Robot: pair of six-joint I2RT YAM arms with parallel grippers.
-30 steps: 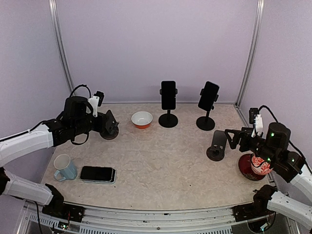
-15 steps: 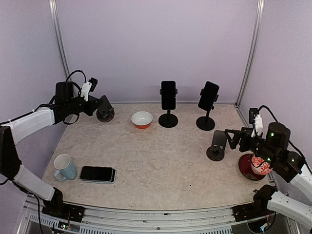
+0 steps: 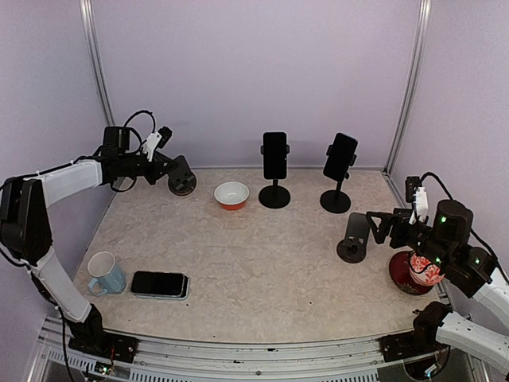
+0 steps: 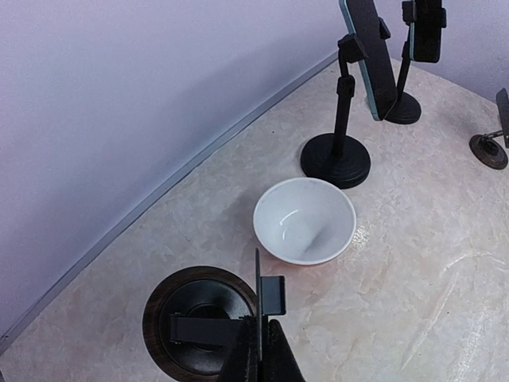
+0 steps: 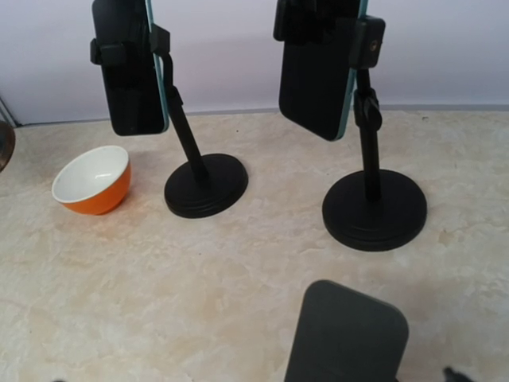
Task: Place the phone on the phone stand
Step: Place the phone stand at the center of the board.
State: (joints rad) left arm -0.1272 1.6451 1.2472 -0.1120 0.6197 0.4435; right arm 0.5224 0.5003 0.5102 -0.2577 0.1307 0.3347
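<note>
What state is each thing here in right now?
Loose phone, lying flat.
Centre phone, clamped upright on black stand.
Right phone, clamped on second stand, tilted.
Orange bowl, upright, empty.
Blue mug, upright.
Left gripper, jaws shut on spare stand.
Right gripper, jaws open.

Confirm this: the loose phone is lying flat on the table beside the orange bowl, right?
No. The loose phone does lie flat on the table, but beside the light blue mug, not the orange bowl, which sits farther back. The top external view shows it.
</note>
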